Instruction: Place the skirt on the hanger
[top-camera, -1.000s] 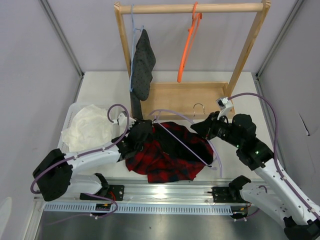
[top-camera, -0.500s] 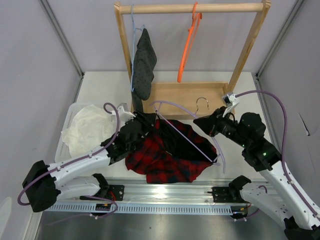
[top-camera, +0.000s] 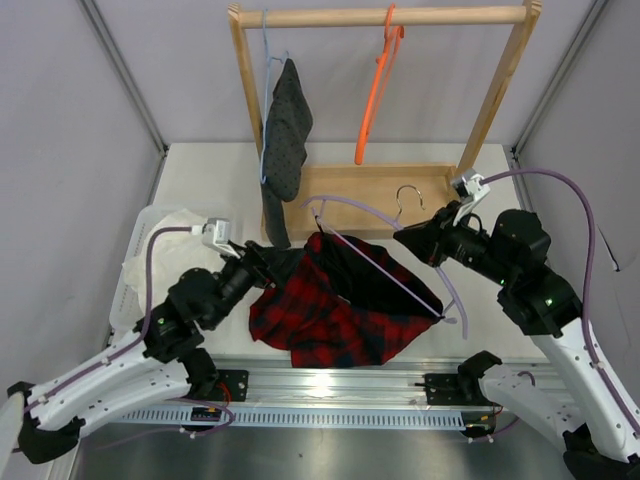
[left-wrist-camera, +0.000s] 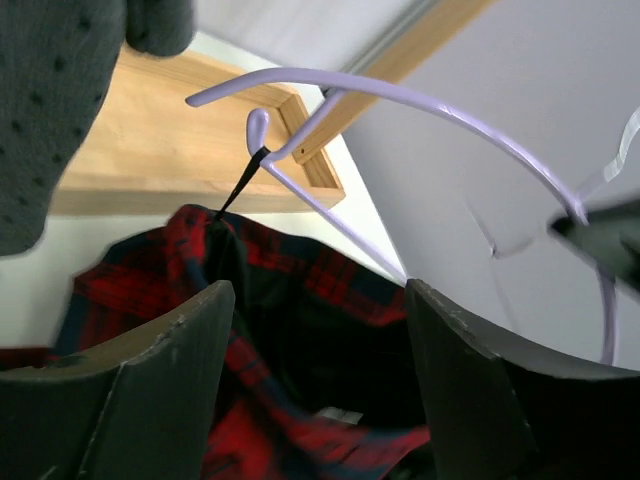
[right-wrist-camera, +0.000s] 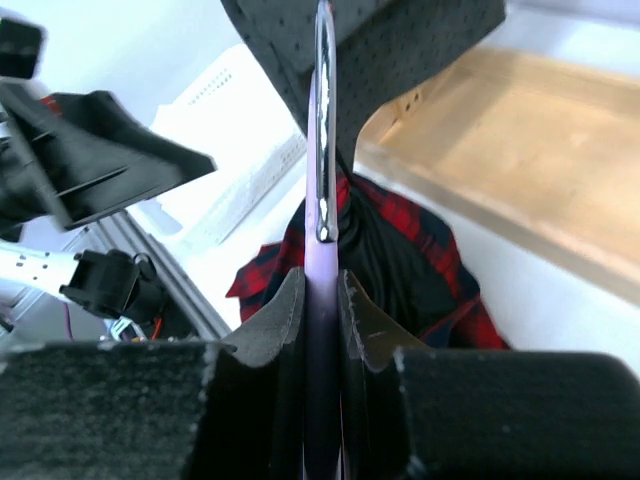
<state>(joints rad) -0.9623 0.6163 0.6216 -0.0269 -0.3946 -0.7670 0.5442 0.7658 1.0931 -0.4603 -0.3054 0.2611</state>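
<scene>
**Nearly done: both loops are on, most of the skirt hangs from the hanger**

Right gripper (right-wrist-camera: 321, 290) is clamped on the hanger (top-camera: 385, 272) close to its neck. It holds the hanger tilted above the table (top-camera: 200, 180), with the metal hook (top-camera: 404, 199) pointing toward the wooden rack (top-camera: 385, 17).

Left gripper (left-wrist-camera: 315, 300) hangs beside the skirt's left edge with its jaws wide apart. Nothing sits between the fingers (left-wrist-camera: 170, 370), so it grips nothing.

Skirt (top-camera: 320, 320) hangs from the hanger, under and in front of it, between the two arms. In the left wrist view a thin black loop (left-wrist-camera: 235, 185) runs from the skirt's waist up to the notch at the hanger's near end. It looks caught there and pulled taut.

Done, as I judge it:
- The hanger is picked up and held steady.
- Both sides of the skirt are hooked onto it.

Left to do:
- The skirt probably needs a look afterwards, to check that it hangs level and the loops do not slip off.
</scene>
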